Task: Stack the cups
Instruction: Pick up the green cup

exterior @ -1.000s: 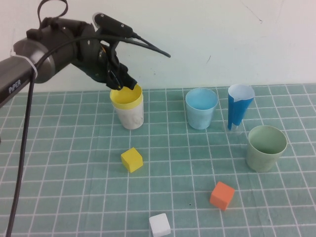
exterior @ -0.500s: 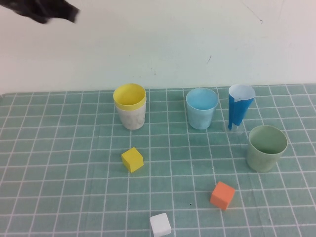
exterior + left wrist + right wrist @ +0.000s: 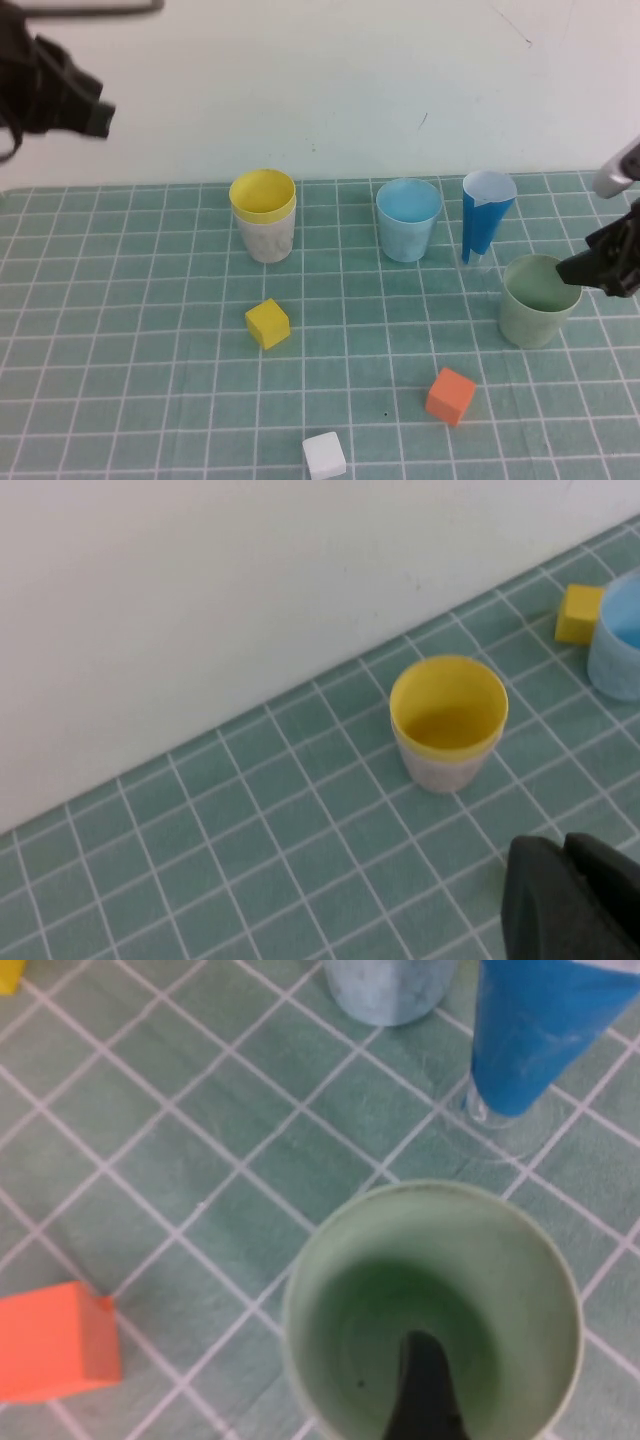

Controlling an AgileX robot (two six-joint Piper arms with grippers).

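The yellow cup [image 3: 263,193] sits nested in the whitish cup [image 3: 266,238] at the back left; the pair also shows in the left wrist view [image 3: 447,705]. The light blue cup [image 3: 408,218] stands to their right, and the sage green cup [image 3: 538,305] stands at the right. My left gripper [image 3: 62,95] is raised at the far left, away from the cups, with its fingers [image 3: 575,900] together and empty. My right gripper [image 3: 585,268] is at the green cup's right rim. One finger [image 3: 425,1390] hangs above the green cup [image 3: 350,1290]; the other finger is hidden.
A tall dark-blue-and-white cone cup [image 3: 486,225] stands just behind the green cup, close to my right gripper. A yellow cube [image 3: 267,323], an orange cube [image 3: 450,395] and a white cube [image 3: 324,455] lie on the green gridded mat nearer the front.
My left gripper has let go of the yellow cup and pulled up and away to the far left. My right gripper has come in from the right to the green cup's rim.
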